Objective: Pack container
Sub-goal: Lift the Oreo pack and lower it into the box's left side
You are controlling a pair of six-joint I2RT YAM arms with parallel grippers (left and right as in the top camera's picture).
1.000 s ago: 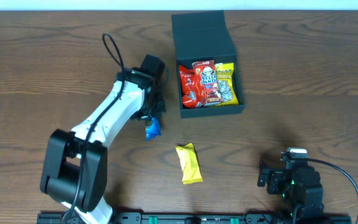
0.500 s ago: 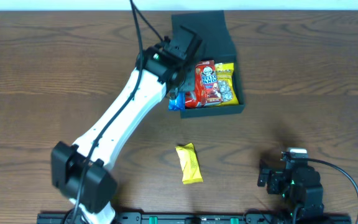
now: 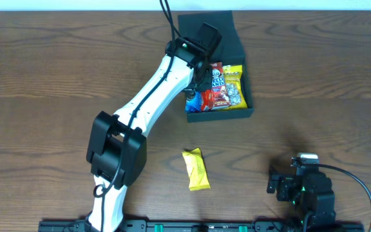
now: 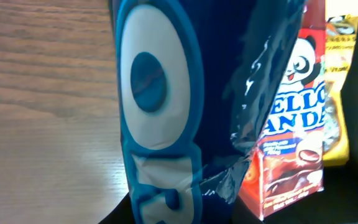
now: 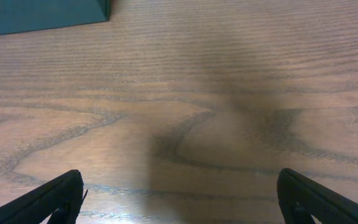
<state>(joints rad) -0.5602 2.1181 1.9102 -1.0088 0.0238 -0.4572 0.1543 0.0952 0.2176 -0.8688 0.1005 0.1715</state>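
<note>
The dark green-black container point(image 3: 219, 113) stands at the table's back centre, its flap lid point(image 3: 227, 33) open behind it. It holds a red Hello Panda packet point(image 3: 218, 87) and a yellow packet point(image 3: 235, 87). My left gripper point(image 3: 195, 90) hangs over the container's left side, shut on a blue snack packet point(image 3: 192, 101) that fills the left wrist view point(image 4: 185, 106). The red packet point(image 4: 288, 155) shows just right of it there. A yellow packet point(image 3: 196, 169) lies on the table in front. My right gripper point(image 3: 299, 187) is open and empty at the front right.
The right wrist view shows bare wood between its fingertips point(image 5: 58, 196) and the container's corner point(image 5: 42, 15) at the top left. My left arm point(image 3: 147, 106) stretches diagonally across the table's middle.
My left arm swung from the table's left to the container, carrying the blue packet from the wood to over the box's left side. The right arm has not moved.
</note>
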